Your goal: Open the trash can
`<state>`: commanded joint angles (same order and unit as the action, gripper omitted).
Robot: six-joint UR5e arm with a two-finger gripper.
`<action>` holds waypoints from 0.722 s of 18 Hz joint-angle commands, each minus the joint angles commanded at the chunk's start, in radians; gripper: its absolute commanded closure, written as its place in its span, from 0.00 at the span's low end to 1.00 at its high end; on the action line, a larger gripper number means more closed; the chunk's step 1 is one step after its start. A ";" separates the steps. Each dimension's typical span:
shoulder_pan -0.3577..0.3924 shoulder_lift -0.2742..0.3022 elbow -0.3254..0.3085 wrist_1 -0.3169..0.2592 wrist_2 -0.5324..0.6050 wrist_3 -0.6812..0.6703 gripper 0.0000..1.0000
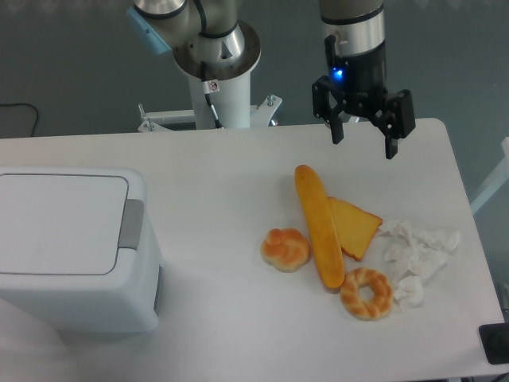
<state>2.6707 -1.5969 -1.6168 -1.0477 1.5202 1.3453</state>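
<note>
White worktop, trash can at its left edge, to the can's right a round bun, baguette, toast slice, bagel, crumpled tissue

We see the trash can at the lower left as smooth white plastic with a faint sheen, its push strip a matt grey. The table looks matt white and smooth, while the crumpled tissue at the right looks like soft, wrinkled paper. The gripper at the upper right shows matt black fingers under a brushed metal sleeve, and the baguette has a glossy, plastic-like orange crust.
</note>
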 joint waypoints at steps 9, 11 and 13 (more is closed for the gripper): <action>-0.002 -0.006 0.002 0.000 -0.037 -0.011 0.00; -0.002 -0.005 0.000 -0.002 -0.038 -0.012 0.00; -0.002 -0.002 -0.002 -0.002 -0.037 -0.015 0.00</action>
<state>2.6691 -1.5984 -1.6183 -1.0492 1.4833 1.3300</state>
